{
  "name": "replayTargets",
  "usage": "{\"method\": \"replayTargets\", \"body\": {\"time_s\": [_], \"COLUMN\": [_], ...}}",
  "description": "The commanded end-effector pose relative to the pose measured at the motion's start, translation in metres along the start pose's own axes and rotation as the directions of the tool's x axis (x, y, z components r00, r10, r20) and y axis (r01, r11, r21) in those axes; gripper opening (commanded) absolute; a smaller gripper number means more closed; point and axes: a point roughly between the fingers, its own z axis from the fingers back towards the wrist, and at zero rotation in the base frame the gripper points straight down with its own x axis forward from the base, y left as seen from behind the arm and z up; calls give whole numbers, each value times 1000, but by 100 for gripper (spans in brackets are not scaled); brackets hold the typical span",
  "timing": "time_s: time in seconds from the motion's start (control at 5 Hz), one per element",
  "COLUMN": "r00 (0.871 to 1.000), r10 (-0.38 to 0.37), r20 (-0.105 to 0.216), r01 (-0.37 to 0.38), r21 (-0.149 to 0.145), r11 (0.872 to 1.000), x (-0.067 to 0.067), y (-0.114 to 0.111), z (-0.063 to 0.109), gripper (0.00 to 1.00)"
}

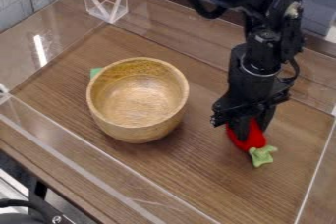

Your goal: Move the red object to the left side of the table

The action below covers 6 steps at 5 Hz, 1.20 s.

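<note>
The red object (246, 138), a small red toy fruit with a light green leafy end (262, 155), lies on the brown wood-grain table (171, 179) right of centre. My black gripper (245, 125) stands straight down over it, its fingers closed around the fruit's upper part. Only the fruit's lower red half and green leaf show below the fingers. The fruit still seems to rest on the tabletop.
A round light wooden bowl (138, 96) stands left of the gripper, with a small green thing (96, 73) peeking out behind its left rim. Low clear acrylic walls (53, 140) border the table. A clear stand (105, 5) sits at the back left.
</note>
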Motion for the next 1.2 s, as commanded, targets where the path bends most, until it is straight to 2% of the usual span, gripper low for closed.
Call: {"method": "replayTargets", "body": {"time_s": [0.0,0.2,0.4,0.8,1.0], "r00": [999,994,989,993,994], "r10": [-36,-75,-107,-15,7], "r20": [-34,-75,-105,-116,-106], "r01": [35,74,106,12,-11], "r21": [-17,-15,-21,-31,-34], "r11": [999,997,994,999,999], "x": [-1,6,11,8,5], "y": [-7,-5,-3,15,21], "z": [-1,-2,-2,-6,-6], "gripper": [0,100,0,0,0]}}
